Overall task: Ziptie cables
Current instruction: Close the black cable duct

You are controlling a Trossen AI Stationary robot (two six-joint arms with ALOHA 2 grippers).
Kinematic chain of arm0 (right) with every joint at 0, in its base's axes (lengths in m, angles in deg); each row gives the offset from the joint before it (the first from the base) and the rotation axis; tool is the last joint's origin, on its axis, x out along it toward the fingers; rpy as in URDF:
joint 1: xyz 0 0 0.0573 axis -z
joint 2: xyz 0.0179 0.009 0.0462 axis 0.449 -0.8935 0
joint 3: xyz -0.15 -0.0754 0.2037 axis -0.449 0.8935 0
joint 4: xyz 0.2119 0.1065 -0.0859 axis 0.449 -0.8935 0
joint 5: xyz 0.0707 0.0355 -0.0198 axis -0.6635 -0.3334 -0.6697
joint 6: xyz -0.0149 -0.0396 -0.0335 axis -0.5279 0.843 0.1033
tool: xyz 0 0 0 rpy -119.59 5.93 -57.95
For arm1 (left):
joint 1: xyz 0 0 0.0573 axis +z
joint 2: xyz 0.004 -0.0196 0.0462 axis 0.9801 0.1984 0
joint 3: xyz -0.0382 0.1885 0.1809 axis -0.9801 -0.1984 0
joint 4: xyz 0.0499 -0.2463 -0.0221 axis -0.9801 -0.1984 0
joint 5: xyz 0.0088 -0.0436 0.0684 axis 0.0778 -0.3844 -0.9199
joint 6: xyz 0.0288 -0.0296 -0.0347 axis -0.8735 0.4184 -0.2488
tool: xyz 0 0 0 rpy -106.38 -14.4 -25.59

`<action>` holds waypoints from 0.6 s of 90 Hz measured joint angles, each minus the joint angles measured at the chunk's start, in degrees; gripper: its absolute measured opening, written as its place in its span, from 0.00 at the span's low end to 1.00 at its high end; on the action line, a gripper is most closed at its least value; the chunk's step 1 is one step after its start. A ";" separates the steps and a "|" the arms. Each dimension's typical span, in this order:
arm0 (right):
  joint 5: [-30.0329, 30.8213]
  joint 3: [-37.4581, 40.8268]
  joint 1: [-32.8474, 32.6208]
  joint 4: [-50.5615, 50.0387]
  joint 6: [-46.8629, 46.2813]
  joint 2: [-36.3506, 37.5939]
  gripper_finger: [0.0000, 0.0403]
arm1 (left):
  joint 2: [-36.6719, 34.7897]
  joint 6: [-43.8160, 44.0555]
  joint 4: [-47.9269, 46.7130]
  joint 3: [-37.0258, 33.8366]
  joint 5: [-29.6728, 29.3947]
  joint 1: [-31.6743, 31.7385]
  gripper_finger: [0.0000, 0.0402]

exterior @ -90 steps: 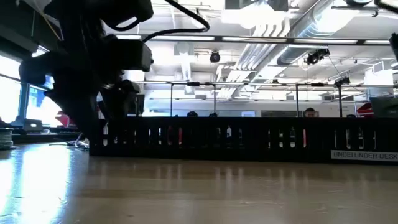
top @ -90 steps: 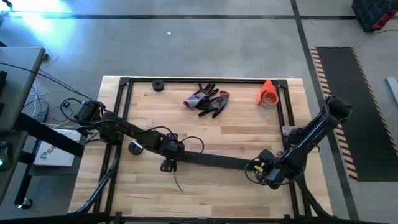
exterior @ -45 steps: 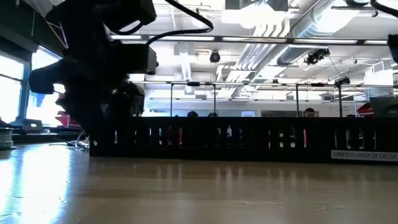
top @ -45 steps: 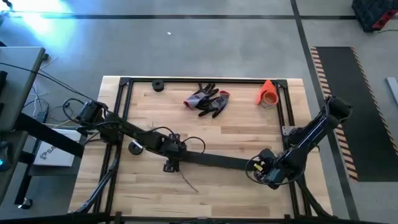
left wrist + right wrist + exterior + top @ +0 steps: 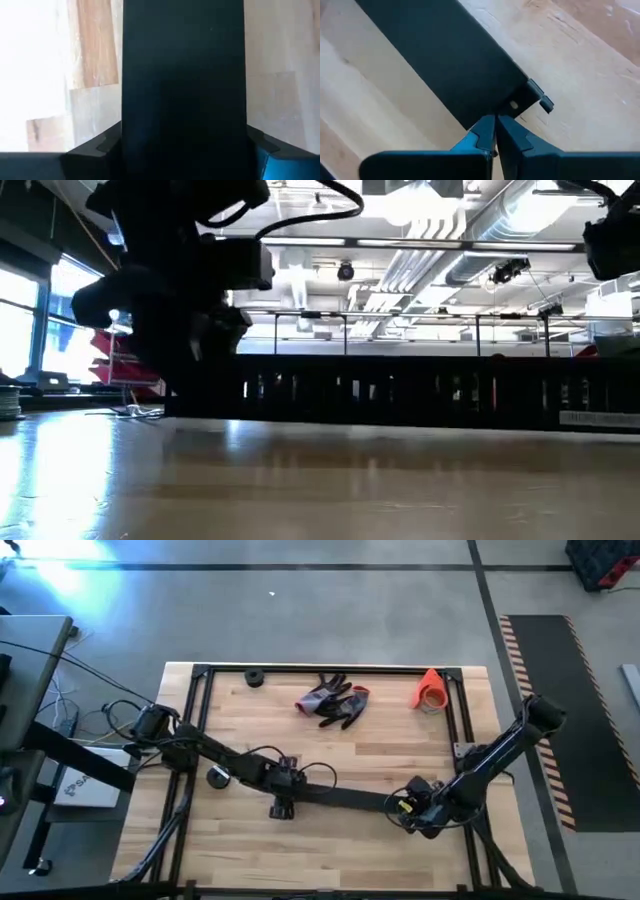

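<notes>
My 2 grippers clamp opposite ends of the black strip (image 5: 345, 798), left gripper (image 5: 283, 790), right gripper (image 5: 410, 808), its length running between them; the cables are visible along both arms

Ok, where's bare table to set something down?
Bare wood along the near edge, in front of the strip. More between the gloves and the strip. Crowded along the strip, left gripper to right gripper.
</notes>
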 joint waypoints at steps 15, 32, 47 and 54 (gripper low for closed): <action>-0.98 -0.02 -0.02 -1.23 -0.01 0.04 0.00 | 0.00 -0.43 -4.61 1.79 2.20 0.09 0.62; -2.17 -0.02 -0.04 -3.17 -0.02 0.04 0.00 | -0.05 0.89 -5.60 2.82 3.04 0.30 0.65; -3.79 -0.02 -0.73 -5.99 -1.08 0.04 0.00 | -0.76 3.02 -6.95 2.83 2.86 0.42 0.65; -4.54 -0.02 -1.49 -7.36 -2.71 0.04 0.00 | -2.35 4.28 -8.34 2.83 2.39 0.42 0.65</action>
